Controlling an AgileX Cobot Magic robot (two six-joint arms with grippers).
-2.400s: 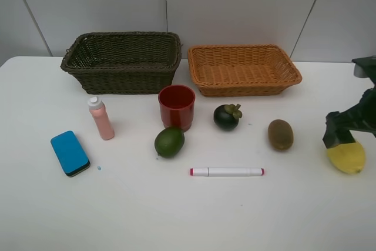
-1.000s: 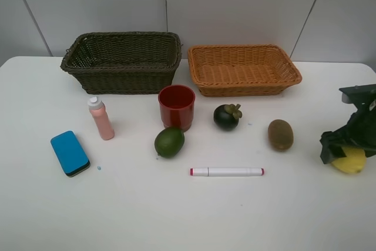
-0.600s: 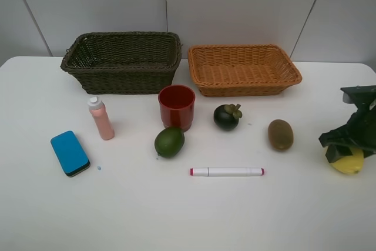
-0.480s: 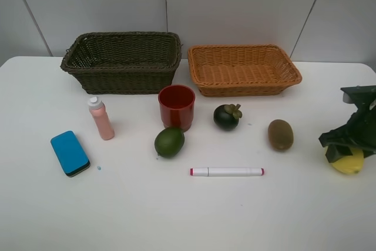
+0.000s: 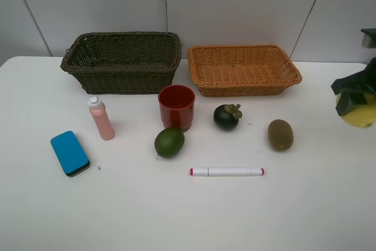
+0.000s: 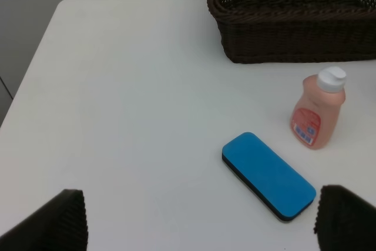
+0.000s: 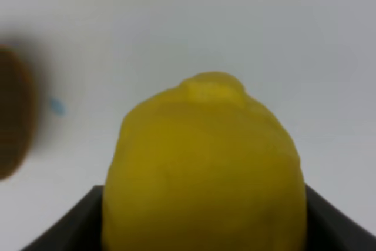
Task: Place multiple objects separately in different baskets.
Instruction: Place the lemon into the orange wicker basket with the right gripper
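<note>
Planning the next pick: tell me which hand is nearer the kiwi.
Right. The right hand, holding the lemon, is just right of the kiwi; the left hand is far left of it, by the blue eraser.

The right gripper (image 7: 202, 221) clamps the yellow lemon (image 7: 205, 157); taking its reach as twelve o'clock, a blurred brown kiwi (image 7: 12, 121) lies apart near ten o'clock.

White tabletop (image 5: 176, 216), matte, rounded corners — evenly lit, soft shadows. Behind it a pale grey panelled wall (image 5: 235, 4), thin dark seams between panels — some slanted.
</note>
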